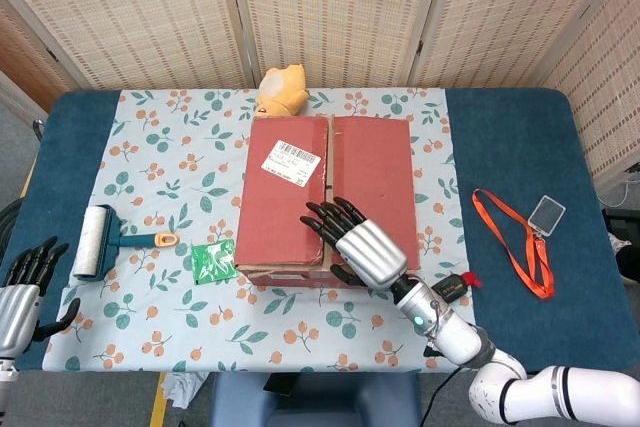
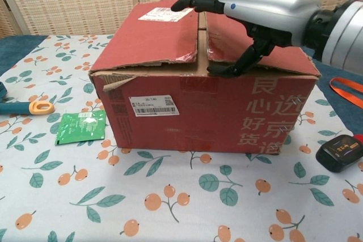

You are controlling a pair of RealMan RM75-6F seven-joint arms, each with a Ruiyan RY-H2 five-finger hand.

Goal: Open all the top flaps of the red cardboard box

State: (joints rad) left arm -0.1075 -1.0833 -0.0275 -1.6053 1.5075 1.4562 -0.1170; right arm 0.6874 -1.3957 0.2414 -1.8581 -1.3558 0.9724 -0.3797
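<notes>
The red cardboard box (image 1: 290, 207) stands mid-table with both top flaps lying flat and a narrow seam between them. The left flap (image 2: 147, 35) carries a white label; the right flap (image 2: 249, 43) is bare. My right hand (image 1: 357, 247) hovers over the box's near edge at the seam, holding nothing. In the chest view the right hand (image 2: 255, 12) stretches its fingers (image 2: 190, 1) across the seam above the left flap, while its thumb (image 2: 235, 66) points down to the front edge of the right flap. My left hand (image 1: 20, 292) hangs open at the table's near left corner.
A lint roller (image 1: 100, 240) and a green packet (image 1: 211, 261) lie left of the box. An orange plush toy (image 1: 281, 89) sits behind it. An orange lanyard (image 1: 515, 242) with a badge (image 1: 547, 212) lies to the right, a black device (image 2: 340, 152) near the front right.
</notes>
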